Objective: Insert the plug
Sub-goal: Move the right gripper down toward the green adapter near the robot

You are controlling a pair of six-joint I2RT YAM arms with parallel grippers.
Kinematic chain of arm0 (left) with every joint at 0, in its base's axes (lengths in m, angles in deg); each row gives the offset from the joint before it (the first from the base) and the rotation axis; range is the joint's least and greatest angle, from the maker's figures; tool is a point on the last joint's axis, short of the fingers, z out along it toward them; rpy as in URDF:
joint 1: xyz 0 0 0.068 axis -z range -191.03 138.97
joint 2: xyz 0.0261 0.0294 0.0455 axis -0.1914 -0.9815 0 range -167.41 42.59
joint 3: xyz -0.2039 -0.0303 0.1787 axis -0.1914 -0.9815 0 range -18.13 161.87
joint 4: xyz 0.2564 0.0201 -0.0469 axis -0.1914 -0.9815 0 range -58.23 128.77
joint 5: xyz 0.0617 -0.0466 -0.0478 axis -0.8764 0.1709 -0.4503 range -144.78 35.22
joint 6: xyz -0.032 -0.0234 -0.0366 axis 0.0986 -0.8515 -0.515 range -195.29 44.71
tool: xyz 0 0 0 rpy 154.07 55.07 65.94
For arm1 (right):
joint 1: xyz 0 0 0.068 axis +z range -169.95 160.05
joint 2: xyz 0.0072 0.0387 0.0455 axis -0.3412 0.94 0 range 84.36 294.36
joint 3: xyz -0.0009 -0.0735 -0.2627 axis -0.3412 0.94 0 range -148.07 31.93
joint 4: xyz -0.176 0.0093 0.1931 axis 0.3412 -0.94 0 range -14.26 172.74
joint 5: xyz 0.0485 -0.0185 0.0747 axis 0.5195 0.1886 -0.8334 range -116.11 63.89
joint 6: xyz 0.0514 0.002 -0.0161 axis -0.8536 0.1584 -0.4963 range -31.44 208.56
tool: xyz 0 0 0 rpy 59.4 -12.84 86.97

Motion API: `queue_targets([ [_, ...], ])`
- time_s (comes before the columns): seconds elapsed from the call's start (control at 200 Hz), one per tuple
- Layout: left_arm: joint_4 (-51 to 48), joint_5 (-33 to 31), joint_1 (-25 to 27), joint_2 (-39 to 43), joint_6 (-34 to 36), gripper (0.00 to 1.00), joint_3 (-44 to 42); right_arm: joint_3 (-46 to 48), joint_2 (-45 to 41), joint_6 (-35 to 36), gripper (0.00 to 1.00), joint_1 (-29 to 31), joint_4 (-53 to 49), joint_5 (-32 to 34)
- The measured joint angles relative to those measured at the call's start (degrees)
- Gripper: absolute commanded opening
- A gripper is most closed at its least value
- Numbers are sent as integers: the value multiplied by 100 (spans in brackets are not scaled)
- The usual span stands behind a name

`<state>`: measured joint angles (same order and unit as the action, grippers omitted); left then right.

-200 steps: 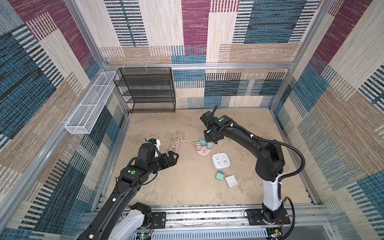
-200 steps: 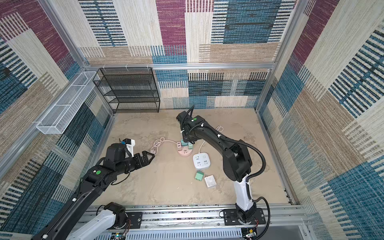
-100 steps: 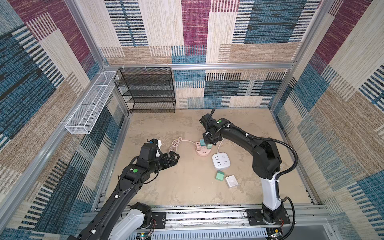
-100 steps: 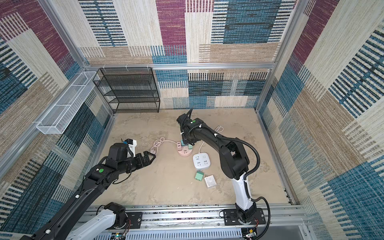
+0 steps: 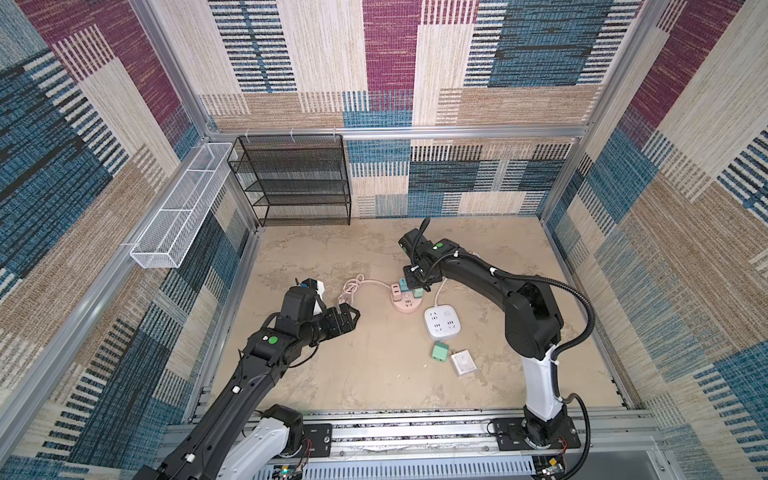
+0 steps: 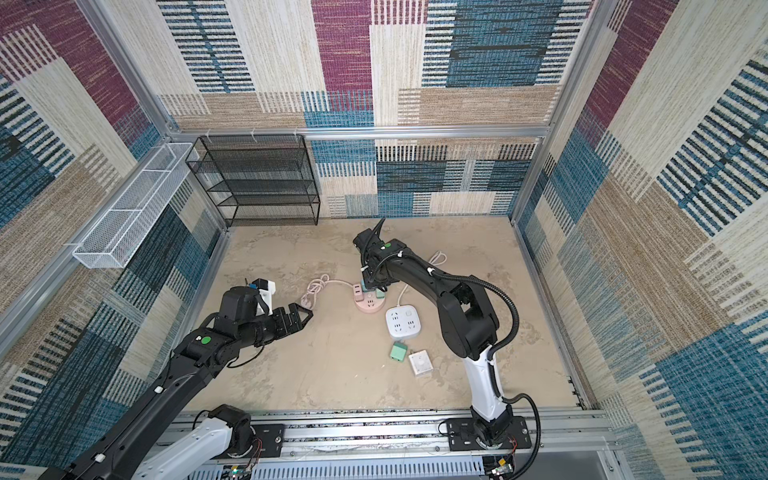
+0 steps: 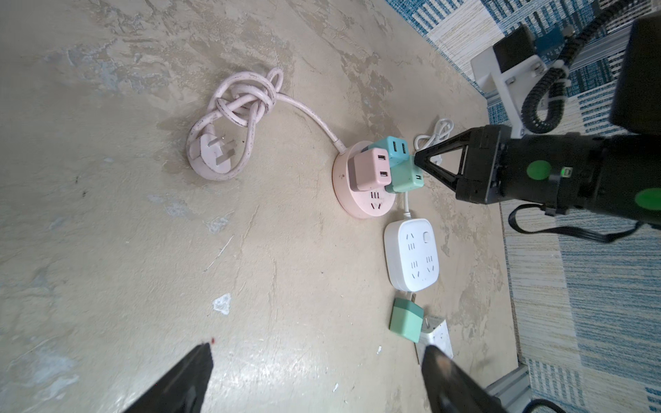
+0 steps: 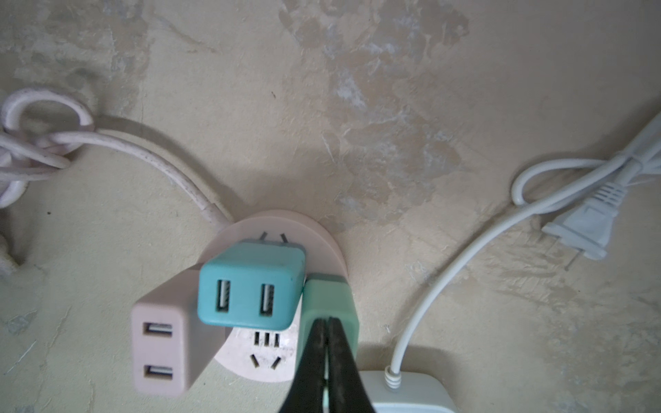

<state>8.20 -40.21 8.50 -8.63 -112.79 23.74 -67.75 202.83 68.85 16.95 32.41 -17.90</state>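
Tabletop: pink strip, white strip, green adapter.

- This was a robot test cell in a lab: an aluminium frame boxed in a small, scuffed floor.
- Patchwork carpet panels covered every wall.
- The left arm and right arm stood bolted to a slotted rail at the near edge.
- A black mesh shelf stood against the far wall, and a white wire basket hung on the left.

My black left gripper hangs with its jaws spread wide, arm stretched forward. My black right gripper points straight down, fingers pressed together, arm bent at the elbow.
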Motion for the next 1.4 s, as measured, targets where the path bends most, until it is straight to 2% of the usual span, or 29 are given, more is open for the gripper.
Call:
queue_targets([
  [0.285,72,63,-2,-13,0,96,-55,323,-146,-83,9,26,260,50],
  [0.451,76,61,0,-9,0,96,-61,280,-299,-109,18,31,70,-26],
  [0.581,74,61,0,-22,2,97,-59,28,-570,-122,33,66,-326,-138],
  [0.726,74,61,0,-33,2,100,-50,31,-1060,-122,36,50,-339,-160],
  [0.826,57,52,0,-157,2,100,-2,638,-1615,-120,37,61,-74,-240],
  [1.062,236,-87,4,-184,-7,100,-227,2999,-3692,-433,39,192,1106,-887],
  [1.227,533,170,4,-160,-133,100,-396,3508,-4398,-828,39,758,1281,-1014],
  [1.397,723,568,11,-315,-70,100,-302,4144,-4690,-1512,39,1281,1237,-990],
])
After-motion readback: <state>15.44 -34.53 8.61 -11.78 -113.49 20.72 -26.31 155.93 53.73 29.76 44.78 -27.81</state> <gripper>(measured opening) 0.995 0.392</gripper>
